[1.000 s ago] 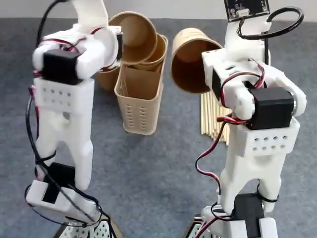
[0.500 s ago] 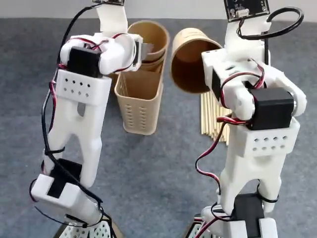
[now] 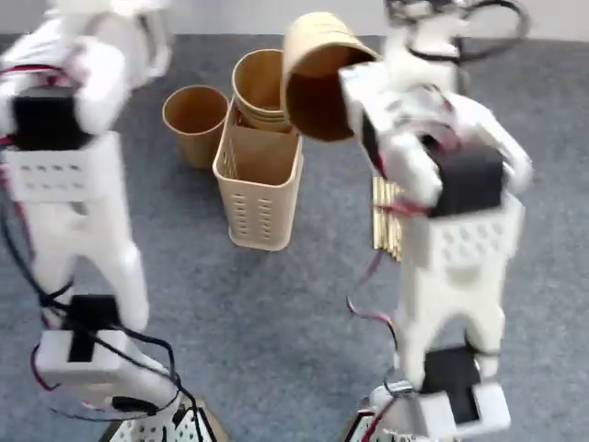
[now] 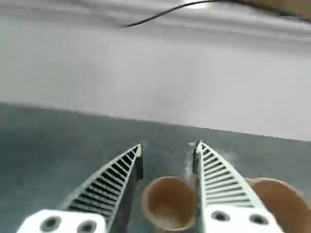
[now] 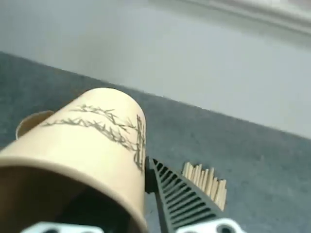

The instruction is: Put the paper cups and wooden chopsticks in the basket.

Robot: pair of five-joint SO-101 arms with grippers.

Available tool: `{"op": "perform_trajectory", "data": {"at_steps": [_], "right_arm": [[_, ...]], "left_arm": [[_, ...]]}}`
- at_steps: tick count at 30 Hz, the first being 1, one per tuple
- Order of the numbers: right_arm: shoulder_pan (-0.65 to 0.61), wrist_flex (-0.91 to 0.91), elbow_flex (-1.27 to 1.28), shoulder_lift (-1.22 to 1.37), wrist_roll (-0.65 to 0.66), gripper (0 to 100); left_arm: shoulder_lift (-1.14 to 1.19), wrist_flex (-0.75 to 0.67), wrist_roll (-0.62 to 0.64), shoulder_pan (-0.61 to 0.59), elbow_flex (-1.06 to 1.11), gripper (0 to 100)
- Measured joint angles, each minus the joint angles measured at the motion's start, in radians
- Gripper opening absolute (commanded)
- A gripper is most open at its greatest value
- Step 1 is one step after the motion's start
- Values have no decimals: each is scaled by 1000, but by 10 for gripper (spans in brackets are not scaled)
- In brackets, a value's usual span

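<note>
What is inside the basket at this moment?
Nested paper cups stand in the far end of the basket. The near end looks empty, though its front wall hides the bottom. The wooden chopsticks lie outside, on the table.

The left gripper (image 4: 167, 150) is open; a lone cup (image 4: 167, 206) stands below its gap, with bare carpet (image 4: 48, 141) ahead. The right gripper (image 5: 146, 162) is taken up by its held cup (image 3: 313, 83), close beside the stack (image 3: 258, 87) crowding the basket's (image 3: 258, 198) far end. Below and left of that gripper, the basket's near half is free. Chopsticks (image 3: 386, 216) lie below it, right of the basket.
</note>
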Motion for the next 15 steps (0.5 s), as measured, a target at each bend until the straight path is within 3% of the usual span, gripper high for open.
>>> {"op": "perform_trajectory", "data": {"at_steps": [8,12,15], "right_arm": [[-51,-64,2,216,-18,5],[-61,-68,2,232,-21,8],[-78,-75,-6,232,-21,109]], "left_arm": [[0,23,0,-252,114,196],[0,-8,0,-311,173,196],[0,-25,0,-321,221,196]]}}
